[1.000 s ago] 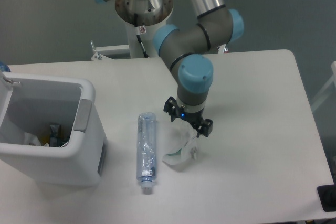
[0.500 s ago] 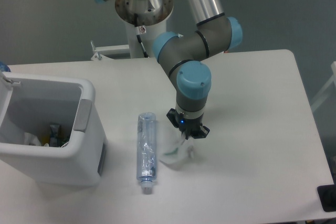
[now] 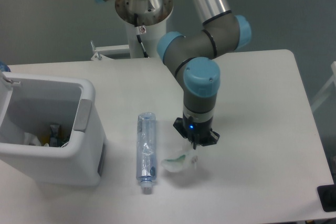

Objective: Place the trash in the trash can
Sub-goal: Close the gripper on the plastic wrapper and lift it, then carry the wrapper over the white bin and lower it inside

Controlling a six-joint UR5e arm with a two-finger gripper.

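Observation:
A clear crushed bottle [image 3: 146, 150] lies lengthwise on the white table, its white cap toward the front edge. Just right of it is a small crumpled clear wrapper [image 3: 177, 161] with green print. My gripper [image 3: 194, 147] points straight down over the wrapper's right end, with its fingers drawn together and pinching the wrapper's upper edge. The white trash can [image 3: 86, 94] with a grey side panel stands at the left, well clear of the gripper.
Some earlier trash [image 3: 53, 135] lies inside the can. The arm's pedestal [image 3: 143, 9] rises behind the table's back edge. A black object [image 3: 326, 198] sits off the table's front right corner.
The fingers, spread wide a second ago, have drawn together on the wrapper. The wrist turned and shifted slightly right and toward the front, and the wrapper's shape changed. The bottle stayed put.

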